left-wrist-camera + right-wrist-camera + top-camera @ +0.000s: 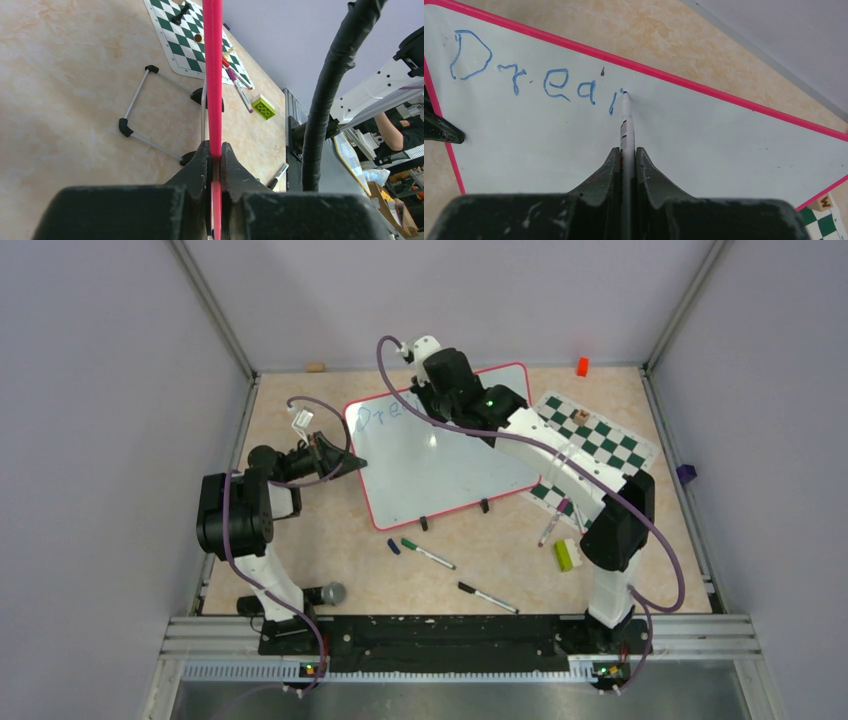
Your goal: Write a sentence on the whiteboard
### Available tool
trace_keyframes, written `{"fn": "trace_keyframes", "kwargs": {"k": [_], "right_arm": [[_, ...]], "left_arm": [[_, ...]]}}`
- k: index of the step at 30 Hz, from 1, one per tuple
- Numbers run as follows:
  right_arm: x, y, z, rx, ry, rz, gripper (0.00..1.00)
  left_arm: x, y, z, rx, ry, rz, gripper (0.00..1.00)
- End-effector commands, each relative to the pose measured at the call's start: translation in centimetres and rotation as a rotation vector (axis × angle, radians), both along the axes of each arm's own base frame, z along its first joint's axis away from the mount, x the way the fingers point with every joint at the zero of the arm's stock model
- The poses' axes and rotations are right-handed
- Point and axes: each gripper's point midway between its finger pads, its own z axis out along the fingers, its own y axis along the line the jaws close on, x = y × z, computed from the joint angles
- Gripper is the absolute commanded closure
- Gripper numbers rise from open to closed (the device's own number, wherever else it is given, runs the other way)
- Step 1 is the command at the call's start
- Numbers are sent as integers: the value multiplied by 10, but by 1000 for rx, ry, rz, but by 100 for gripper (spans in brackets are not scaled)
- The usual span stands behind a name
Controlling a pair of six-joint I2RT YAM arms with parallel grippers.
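**Right arm writing, left arm clamping the board**

I see the whiteboard (450, 465) at the middle-far part of the tan table, turned at an angle. Its near edge carries two small black feet. Its right corner is just beside the chess mat (600, 440).

The left gripper (215, 150) is closed tight on the board's red frame at the left edge. In the left wrist view that frame runs straight up between the jaws.

The right gripper (626, 152) is pinched shut on a marker (625, 120), which sticks out ahead of the fingers. The marker's tip touches the white surface near the top edge.

The sentence (524, 75) sits in the board's upper left corner in blue. It reads "Drea", plus a short stroke right at the tip.

Near the arms' bases two loose pens (428, 554) lie on the table, the green one close to the board's near edge. A green brick (565, 554) rests near the right arm.
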Motion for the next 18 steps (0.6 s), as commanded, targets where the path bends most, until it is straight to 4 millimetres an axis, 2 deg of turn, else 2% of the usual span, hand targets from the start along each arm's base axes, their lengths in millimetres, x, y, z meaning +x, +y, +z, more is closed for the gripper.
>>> {"fn": "trace_keyframes", "kwargs": {"k": [1, 10, 18], "right_arm": [[1, -16, 16, 17, -17, -26, 100], [-10, -19, 9, 18, 12, 1, 100], [-5, -16, 11, 15, 0, -6, 100]], "left_arm": [[-4, -3, 20, 50, -203, -27, 100], [-5, -3, 20, 51, -204, -26, 100], [-4, -3, 20, 50, -203, -26, 100]]}}
